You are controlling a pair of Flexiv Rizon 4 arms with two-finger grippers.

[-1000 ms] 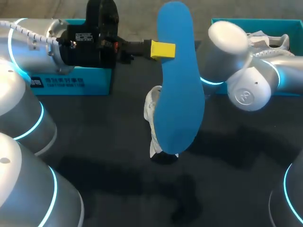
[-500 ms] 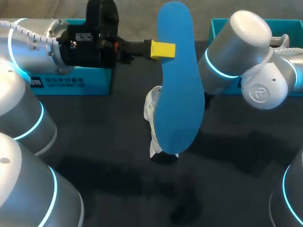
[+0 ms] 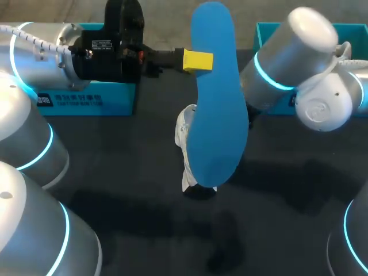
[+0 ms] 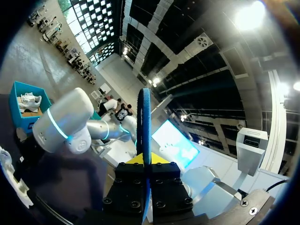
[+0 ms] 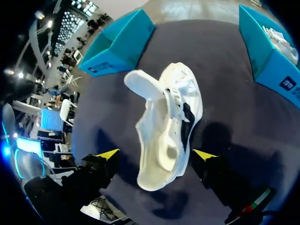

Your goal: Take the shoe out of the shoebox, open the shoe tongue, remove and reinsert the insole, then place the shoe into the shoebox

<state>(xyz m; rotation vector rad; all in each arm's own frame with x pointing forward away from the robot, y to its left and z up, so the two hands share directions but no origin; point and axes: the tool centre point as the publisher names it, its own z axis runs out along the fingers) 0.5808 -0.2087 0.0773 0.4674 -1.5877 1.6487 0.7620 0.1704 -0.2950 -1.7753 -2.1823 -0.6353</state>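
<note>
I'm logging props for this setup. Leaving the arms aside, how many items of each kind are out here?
White shoes: 2
Teal shoeboxes: 2
Blue insole: 1
Total: 5

Insole [image 3: 215,98]: smooth, matt blue sheet, foam-like. Shoe [image 5: 171,124]: white cloth-like upper, smoother lining inside. Table [image 3: 115,172]: dark, matt, cloth-like cover. Shoebox [image 3: 126,92]: matt teal card. Right arm [image 3: 276,63]: satin silver housing. Left gripper [image 3: 198,60]: matt black body.
</note>
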